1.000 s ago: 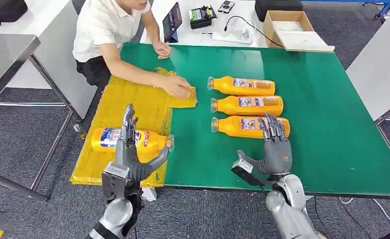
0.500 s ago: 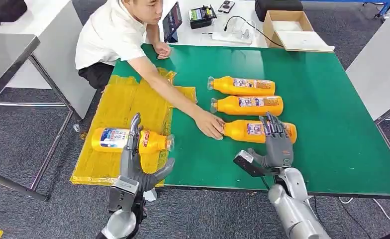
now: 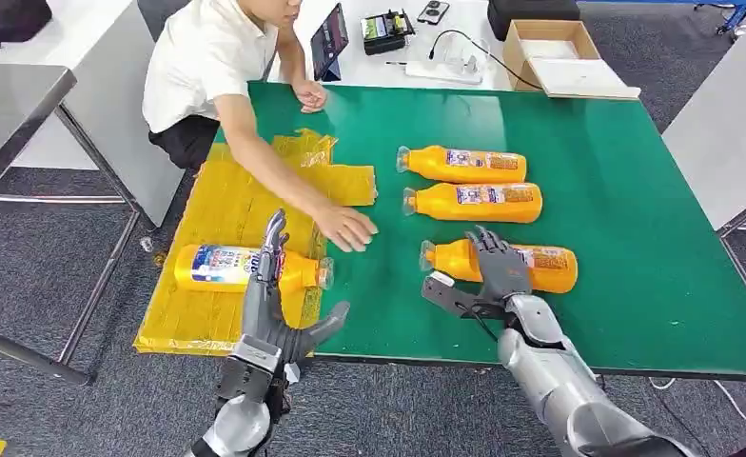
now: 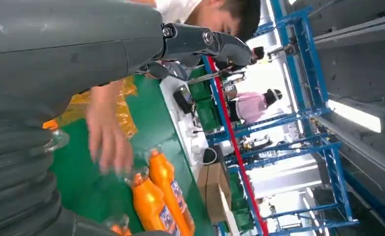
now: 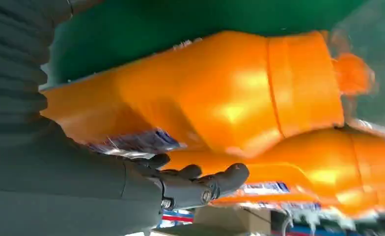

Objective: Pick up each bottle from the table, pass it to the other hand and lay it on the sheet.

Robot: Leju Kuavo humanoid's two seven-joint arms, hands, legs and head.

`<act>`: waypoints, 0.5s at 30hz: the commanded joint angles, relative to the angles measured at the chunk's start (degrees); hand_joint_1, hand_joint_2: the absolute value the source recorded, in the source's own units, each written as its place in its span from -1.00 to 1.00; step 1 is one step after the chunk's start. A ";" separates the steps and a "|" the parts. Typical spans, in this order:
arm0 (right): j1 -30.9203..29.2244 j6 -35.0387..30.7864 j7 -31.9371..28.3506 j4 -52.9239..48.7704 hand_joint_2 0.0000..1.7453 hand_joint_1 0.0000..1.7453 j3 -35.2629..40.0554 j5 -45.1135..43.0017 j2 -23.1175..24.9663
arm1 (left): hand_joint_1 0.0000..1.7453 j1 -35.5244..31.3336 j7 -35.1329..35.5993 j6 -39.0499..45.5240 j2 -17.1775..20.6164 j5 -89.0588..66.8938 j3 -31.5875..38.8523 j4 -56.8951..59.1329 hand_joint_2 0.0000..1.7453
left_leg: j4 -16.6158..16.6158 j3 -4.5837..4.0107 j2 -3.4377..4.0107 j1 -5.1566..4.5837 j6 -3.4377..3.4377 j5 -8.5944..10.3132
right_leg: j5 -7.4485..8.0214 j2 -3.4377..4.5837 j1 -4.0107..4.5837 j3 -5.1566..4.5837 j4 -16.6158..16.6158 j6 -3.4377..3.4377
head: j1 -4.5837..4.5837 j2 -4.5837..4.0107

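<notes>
Three orange bottles lie on the green table [image 3: 636, 190]. The two far ones [image 3: 464, 165] [image 3: 474, 202] lie side by side. My right hand [image 3: 495, 271] reaches over the nearest bottle [image 3: 545, 268], fingers spread across its middle and thumb out to the side, not closed around it. The right wrist view shows this bottle [image 5: 220, 98] close against the palm with the fingers [image 5: 200, 184] straight. A fourth bottle [image 3: 212, 267] lies on the yellow sheet [image 3: 226, 205]. My left hand [image 3: 272, 305] is open and upright just in front of it, holding nothing.
A person leans in at the table's far left, one hand [image 3: 347, 228] near the sheet's edge, between my two hands. A tablet [image 3: 330, 40], devices and a cardboard box [image 3: 550, 48] stand on the white table behind. A grey table [image 3: 8, 95] is at left.
The person pushed the nearest bottle to the right and drew the hand back toward the sheet. My right hand shifted left over that bottle. My left hand drifted slightly right.
</notes>
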 commanded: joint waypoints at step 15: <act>-1.58 4.56 8.97 3.25 1.00 -1.00 11.20 4.64 -0.18 | -1.00 2.09 4.36 -3.13 1.40 -0.74 -0.73 -0.75 1.00 | -0.06 0.33 0.02 0.01 0.08 0.02 | 0.00 -0.07 0.05 0.30 -0.08 -0.10 | 0.00 0.00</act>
